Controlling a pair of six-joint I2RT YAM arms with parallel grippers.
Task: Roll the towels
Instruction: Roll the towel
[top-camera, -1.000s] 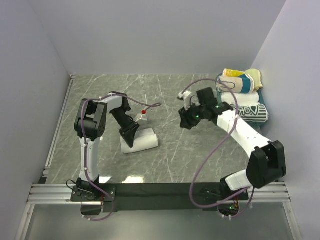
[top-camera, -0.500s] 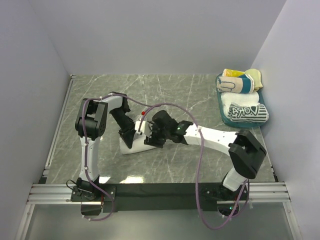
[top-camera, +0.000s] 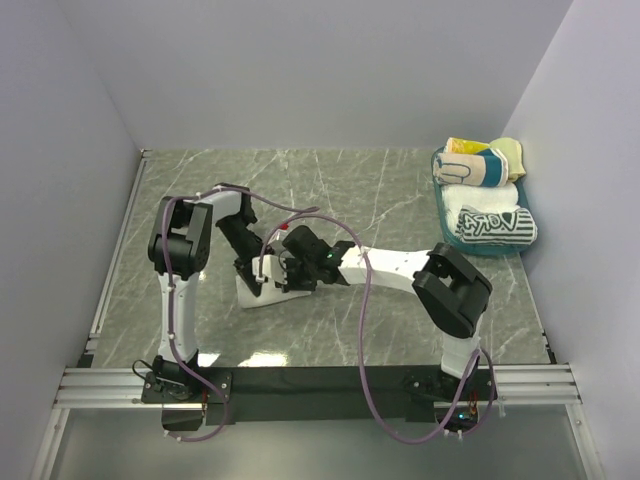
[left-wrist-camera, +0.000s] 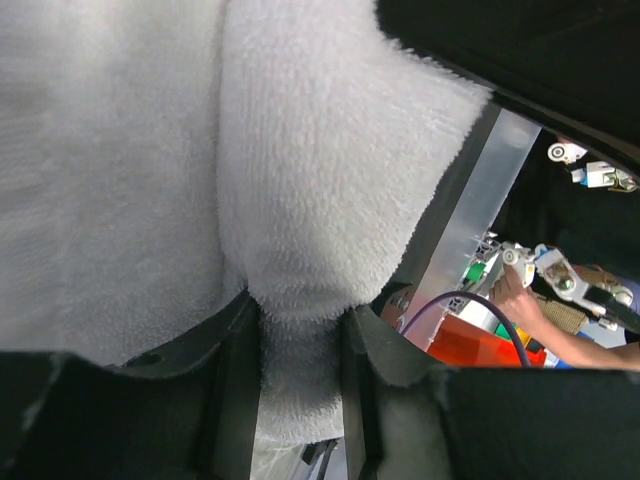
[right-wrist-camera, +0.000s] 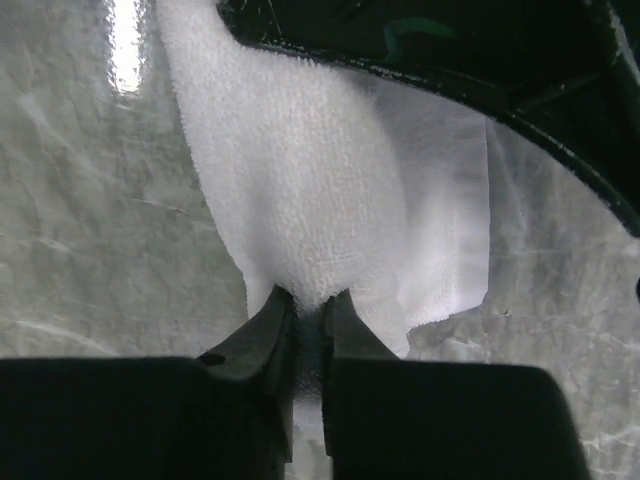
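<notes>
1. White terry fills my view: the white towel (top-camera: 262, 296) lies bunched left of the middle of the table (top-camera: 400, 190), closer to the near edge than the far one.
2. My left claw (left-wrist-camera: 300, 335) is clamped on a thick fold of it, with cloth packing the gap between the pads.
3. My right claw (right-wrist-camera: 308, 312) is pinched almost closed on a thin edge of the same cloth, just beside the left.
4. To roll well, I judge both grips should bite one edge at the same level, so the first turn starts straight rather than as a cone.
5. I would fold that edge over onto the flat part with the cloth taut between my claws, since slack gives a loose, lumpy roll.
6. One risk is dragging the whole towel across the smooth top instead of turning it.
7. A striped towel (top-camera: 478, 166) and a printed towel (top-camera: 492, 224) lie rolled in the teal tray (top-camera: 440, 200) at the far right corner, well apart from this work.
</notes>
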